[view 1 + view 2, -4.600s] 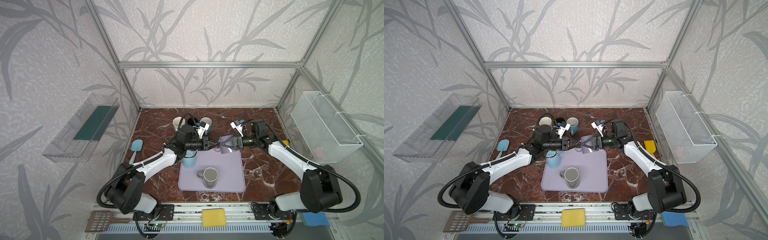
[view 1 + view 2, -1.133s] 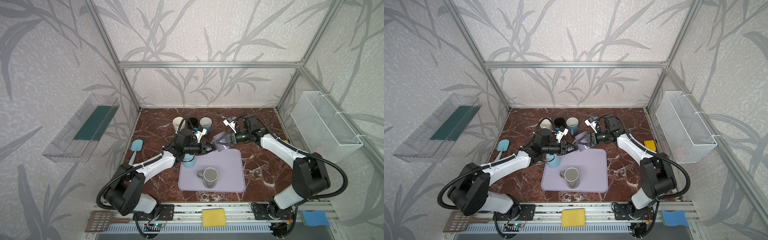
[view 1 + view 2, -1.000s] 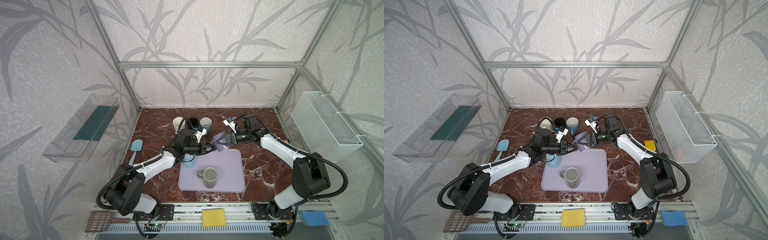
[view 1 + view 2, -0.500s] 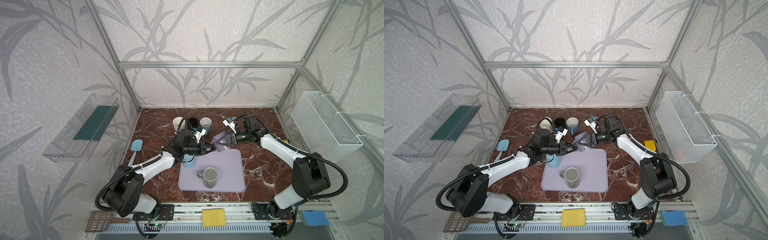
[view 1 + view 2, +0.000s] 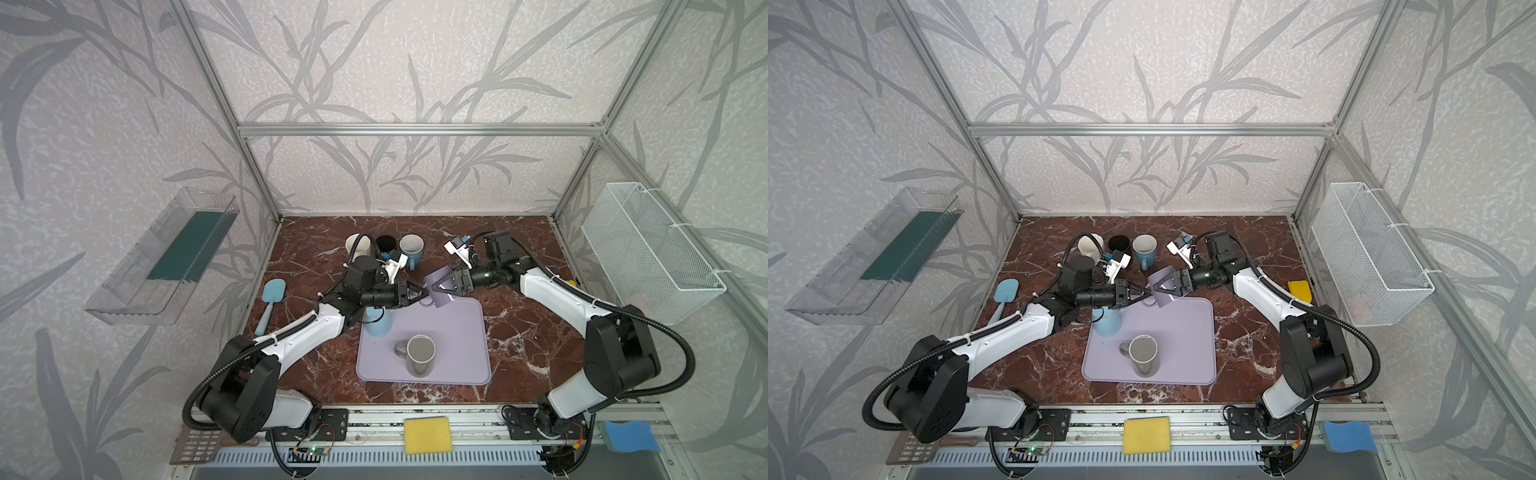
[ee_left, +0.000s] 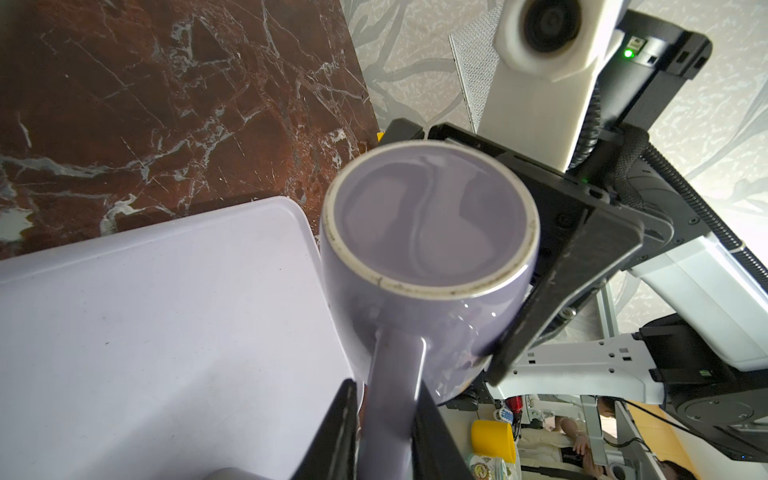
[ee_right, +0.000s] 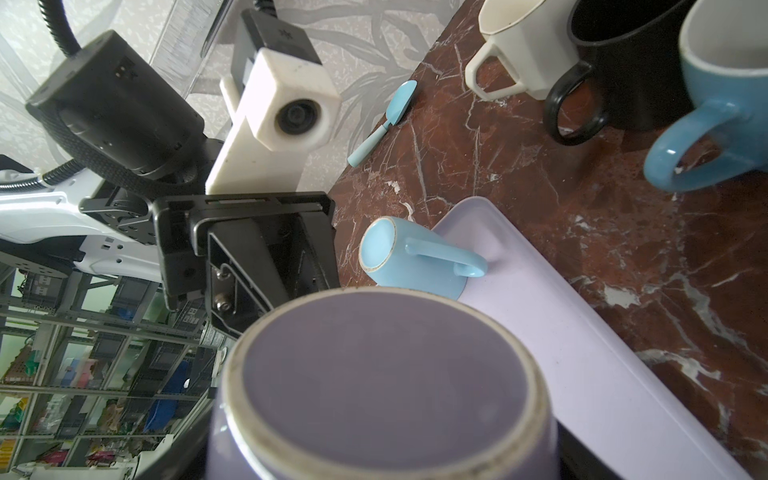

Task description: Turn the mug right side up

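The purple mug [image 5: 441, 286] [image 5: 1163, 287] is held tilted upside down in the air over the back edge of the lavender tray [image 5: 457, 332]. My right gripper [image 5: 434, 286] [image 5: 1156, 286] is shut on its body, and the mug's base [image 7: 374, 374] faces the right wrist camera. The mug's mouth [image 6: 428, 224] faces down, and my left gripper [image 5: 422, 294] [image 6: 388, 390] is shut on the mug's handle [image 6: 395, 370], a finger pressed against each side. In the left wrist view the right gripper's fingers [image 6: 573, 266] flank the mug.
A light blue mug [image 5: 377, 324] [image 7: 399, 257] stands upside down on the tray's back left corner, under my left wrist. A grey mug [image 5: 419, 353] stands upright mid-tray. Cream [image 5: 358, 245], black [image 5: 385, 244] and blue [image 5: 411, 247] mugs line the back. A blue spatula [image 5: 272, 297] lies left.
Since several seconds ago the mug and both grippers have shifted slightly left along the tray's rear edge. Over the last second both arms stay nearly still, left fingertips nudging onto the handle.
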`<state>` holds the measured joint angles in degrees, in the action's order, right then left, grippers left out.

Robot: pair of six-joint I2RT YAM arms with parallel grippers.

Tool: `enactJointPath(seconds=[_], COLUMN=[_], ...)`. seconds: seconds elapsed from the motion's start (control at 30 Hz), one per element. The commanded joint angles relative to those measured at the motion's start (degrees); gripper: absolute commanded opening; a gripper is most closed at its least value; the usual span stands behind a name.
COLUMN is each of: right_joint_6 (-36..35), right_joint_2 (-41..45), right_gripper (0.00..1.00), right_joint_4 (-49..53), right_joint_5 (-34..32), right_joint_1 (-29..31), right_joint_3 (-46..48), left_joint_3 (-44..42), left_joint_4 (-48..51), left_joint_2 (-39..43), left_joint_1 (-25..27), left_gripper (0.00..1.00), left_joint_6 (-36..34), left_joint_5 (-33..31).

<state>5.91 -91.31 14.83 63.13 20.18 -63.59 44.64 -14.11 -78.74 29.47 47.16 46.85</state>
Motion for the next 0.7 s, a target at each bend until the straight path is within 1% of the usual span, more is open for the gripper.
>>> enactJointPath(seconds=[0.0, 0.13, 0.23, 0.27, 0.33, 0.43, 0.53, 0.67], right_joint_6=[-1.3, -1.5, -1.6, -1.6, -0.6, 1.6, 5.1, 9.9], right_joint_2=[-0.3, -0.7, -0.5, -0.5, -0.1, 0.2, 0.4, 0.3], right_gripper=[0.35, 0.36, 0.4, 0.42, 0.49, 0.58, 0.64, 0.68], right_joint_4=[0.2, 0.7, 1.1, 1.1, 0.7, -0.1, -2.1, -4.9], right_joint_5=[5.0, 5.0, 4.5, 4.4, 3.3, 1.4, -0.6, -3.3], right_joint_1=[0.5, 0.7, 0.8, 0.9, 0.9, 0.9, 0.9, 0.9], right_joint_3=[-2.1, -2.4, -2.5, -2.5, -2.4, -2.4, -2.1, -1.1], left_joint_3=[1.5, 2.8, 2.8, 2.7, 2.3, 0.9, -1.2, -4.6], left_joint_4=[1.0, 2.8, 2.7, 2.4, 1.8, 0.0, -1.4, -5.4], left_joint_2=[0.1, -0.7, -1.1, -1.2, -1.0, 0.1, 2.4, 5.2], left_joint_1=[-0.8, -0.9, -0.9, -0.9, -0.9, -0.9, -0.8, -0.7], left_gripper=[0.2, 0.08, 0.0, 0.0, 0.0, 0.0, 0.0, 0.0], left_joint_6=[-1.0, -2.5, -2.9, -2.8, -2.4, -1.3, -0.3, 2.2], left_joint_5=[-0.3, -0.1, -0.1, -0.2, -0.9, -3.1, -6.9, -11.1])
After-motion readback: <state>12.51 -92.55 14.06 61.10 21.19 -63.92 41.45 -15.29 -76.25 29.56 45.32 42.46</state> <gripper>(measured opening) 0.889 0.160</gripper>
